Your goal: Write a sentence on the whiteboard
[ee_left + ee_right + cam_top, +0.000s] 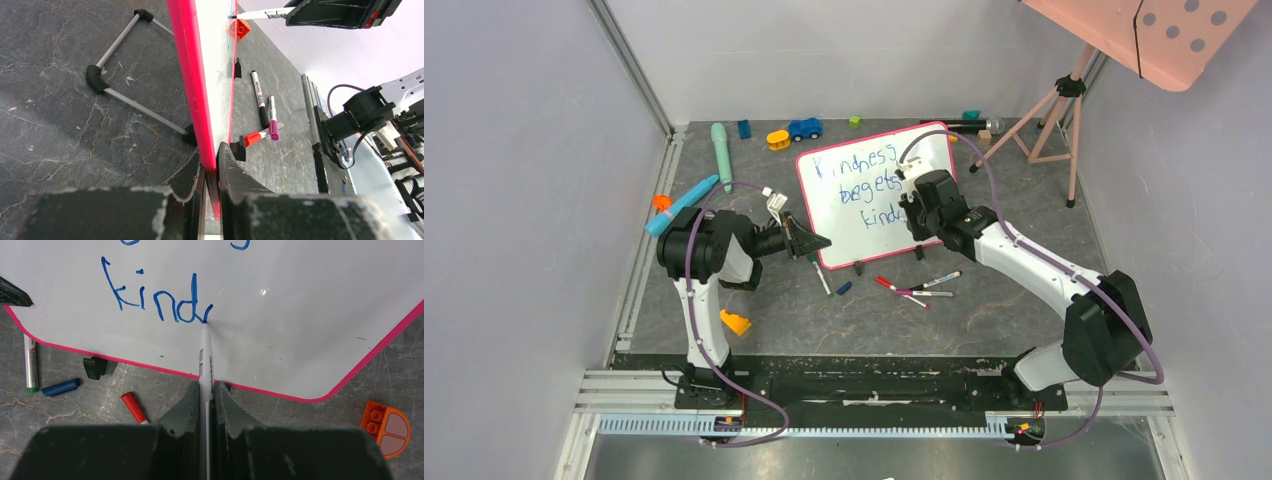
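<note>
On the whiteboard (836, 238) — sentence (871, 190) "Kindness begets kind" — 3 lines.

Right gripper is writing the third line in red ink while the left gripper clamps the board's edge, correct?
No: the third line is blue, not red; the right wrist view shows it. The right gripper is writing it with a marker, and the left gripper clamps the edge of the board.
</note>
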### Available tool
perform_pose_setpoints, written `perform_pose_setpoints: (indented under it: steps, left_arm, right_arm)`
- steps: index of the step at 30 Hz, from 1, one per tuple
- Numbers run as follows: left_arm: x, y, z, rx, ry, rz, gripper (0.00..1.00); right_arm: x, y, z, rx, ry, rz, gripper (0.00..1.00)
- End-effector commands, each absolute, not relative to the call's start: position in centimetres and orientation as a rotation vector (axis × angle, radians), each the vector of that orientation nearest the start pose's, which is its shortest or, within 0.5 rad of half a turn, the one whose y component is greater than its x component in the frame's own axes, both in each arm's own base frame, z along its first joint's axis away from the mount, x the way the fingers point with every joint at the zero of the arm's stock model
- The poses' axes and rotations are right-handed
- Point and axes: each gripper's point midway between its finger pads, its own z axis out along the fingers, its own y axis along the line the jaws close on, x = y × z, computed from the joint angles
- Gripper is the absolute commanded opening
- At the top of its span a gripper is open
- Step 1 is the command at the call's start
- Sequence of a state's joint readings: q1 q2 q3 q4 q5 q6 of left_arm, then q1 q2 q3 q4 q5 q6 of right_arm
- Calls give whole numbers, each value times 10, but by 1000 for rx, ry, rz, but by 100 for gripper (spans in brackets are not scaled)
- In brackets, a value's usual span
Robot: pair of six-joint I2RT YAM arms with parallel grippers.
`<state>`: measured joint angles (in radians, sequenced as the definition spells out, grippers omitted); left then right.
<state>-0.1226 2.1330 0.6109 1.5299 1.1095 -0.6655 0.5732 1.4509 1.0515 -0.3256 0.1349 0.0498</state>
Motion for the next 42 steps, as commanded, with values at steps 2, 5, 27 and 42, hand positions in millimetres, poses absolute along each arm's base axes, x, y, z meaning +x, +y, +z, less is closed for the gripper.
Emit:
perform_pose_setpoints:
  steps: [2,5,27,42]
  left_arm:
    - [364,-196,43,485,1667,-1249,5]
    - [364,-196,43,485,1666,-1249,5]
    - [364,-197,43,485,1666,-1249,5]
    - [364,-197,44,485,1665,-1249,5]
  right_arm:
    - [372,195,162,-480,2155,119,0]
    - [375,195,165,-471,2151,119,0]
    - [370,168,156,-415,2183,45,0]
    - [349,175,128,-444,2251,139,0]
